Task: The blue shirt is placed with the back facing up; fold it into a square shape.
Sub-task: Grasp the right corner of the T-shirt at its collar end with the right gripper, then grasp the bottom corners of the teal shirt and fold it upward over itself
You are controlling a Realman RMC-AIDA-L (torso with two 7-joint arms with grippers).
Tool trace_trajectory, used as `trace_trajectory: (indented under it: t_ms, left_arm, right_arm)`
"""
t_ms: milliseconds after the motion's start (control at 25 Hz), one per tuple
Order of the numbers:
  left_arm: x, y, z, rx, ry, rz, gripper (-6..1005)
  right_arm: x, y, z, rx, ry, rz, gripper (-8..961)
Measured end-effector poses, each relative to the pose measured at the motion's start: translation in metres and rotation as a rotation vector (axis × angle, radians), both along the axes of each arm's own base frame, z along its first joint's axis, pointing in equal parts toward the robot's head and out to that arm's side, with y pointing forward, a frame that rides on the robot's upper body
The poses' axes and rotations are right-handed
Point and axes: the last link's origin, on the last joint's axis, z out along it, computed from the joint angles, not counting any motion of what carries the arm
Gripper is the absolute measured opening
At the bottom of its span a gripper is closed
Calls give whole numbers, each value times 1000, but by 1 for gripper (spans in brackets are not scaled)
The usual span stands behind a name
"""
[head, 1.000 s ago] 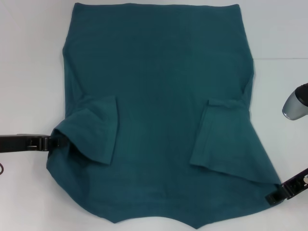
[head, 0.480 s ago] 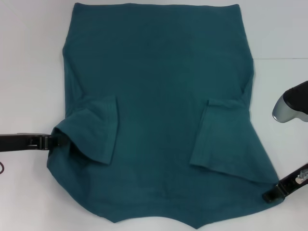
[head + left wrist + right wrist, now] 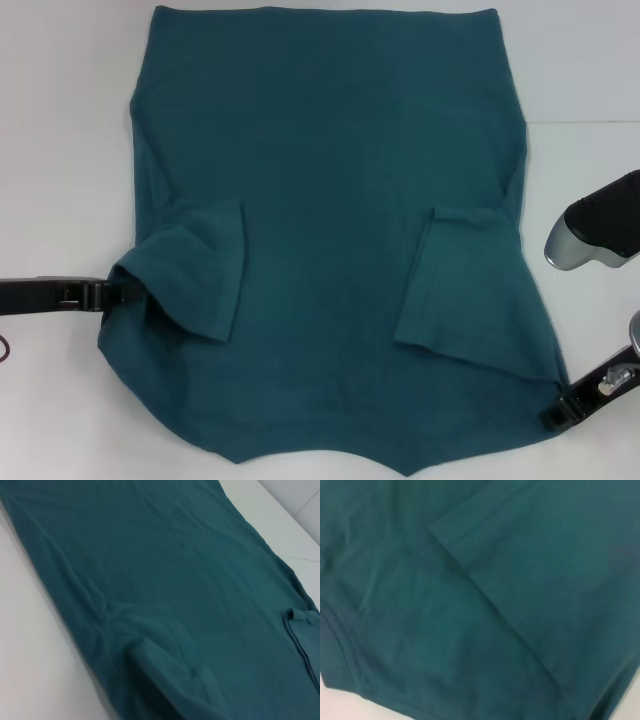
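The blue shirt (image 3: 330, 230) lies spread flat on the white bench (image 3: 60, 150), stretching away ahead of both my claws, with its two short sleeves already turned inward onto the body. My left claw (image 3: 105, 296) sits at the shirt's near left edge, right against the folded left sleeve (image 3: 195, 270), raised above the bench, holding up the doubled fabric there. My right claw (image 3: 565, 405) rests at the shirt's near right corner, just beside the shoulder below the folded right sleeve (image 3: 455, 285), and I cannot tell its state. My right wrist camera looks straight down onto that sleeve's edge and the stitched neckline, so the claw is close over the cloth. Placed at the two near corners like this, I judge I am set to lift the near end and carry it forward over the far end, halving the shirt toward a square.
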Motion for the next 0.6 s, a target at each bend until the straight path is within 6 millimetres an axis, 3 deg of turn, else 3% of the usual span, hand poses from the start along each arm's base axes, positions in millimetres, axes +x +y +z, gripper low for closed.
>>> trace_trajectory:
  t_ms: [200, 440, 600]
  left_arm:
    - [1, -1, 0, -1, -5, -8, 42]
    - [0, -1, -1, -3, -7, -8, 42]
    - [0, -3, -2, 1, -16, -4, 41]
  right_arm:
    - [-2, -1, -1, 0, 34, 1, 421]
    - [-3, 1, 0, 11, 45, 17, 178]
    - [-4, 5, 4, 15, 64, 47, 77]
